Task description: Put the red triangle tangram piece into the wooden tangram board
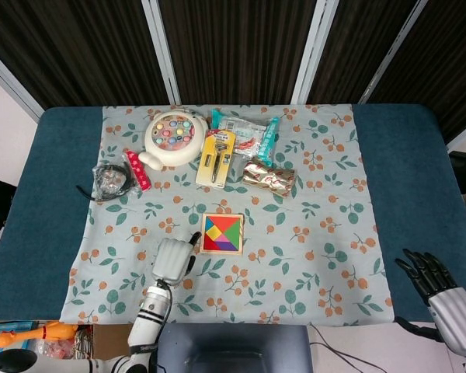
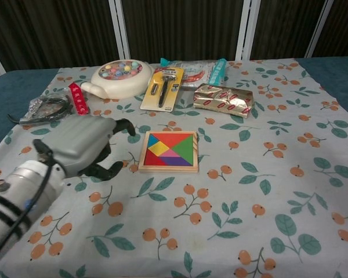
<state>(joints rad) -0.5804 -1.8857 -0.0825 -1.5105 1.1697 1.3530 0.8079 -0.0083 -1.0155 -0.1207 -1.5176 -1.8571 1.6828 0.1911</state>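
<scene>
The wooden tangram board (image 1: 222, 233) (image 2: 170, 151) lies flat in the middle of the floral cloth, filled with coloured pieces. A red triangle (image 1: 227, 226) (image 2: 178, 141) sits flush in its upper part. My left hand (image 1: 173, 259) (image 2: 86, 148) hovers just left of the board, apart from it; its fingers are spread and it holds nothing. My right hand (image 1: 433, 290) rests off the cloth at the near right corner of the table, fingers apart and holding nothing; only the head view shows it.
Along the far side stand a white round toy with coloured dots (image 1: 171, 136), a carded razor (image 1: 216, 157), snack packets (image 1: 248, 137) and a foil-wrapped pack (image 1: 269, 179). A black bagged cable (image 1: 109, 180) and a red strip (image 1: 137, 169) lie at the far left.
</scene>
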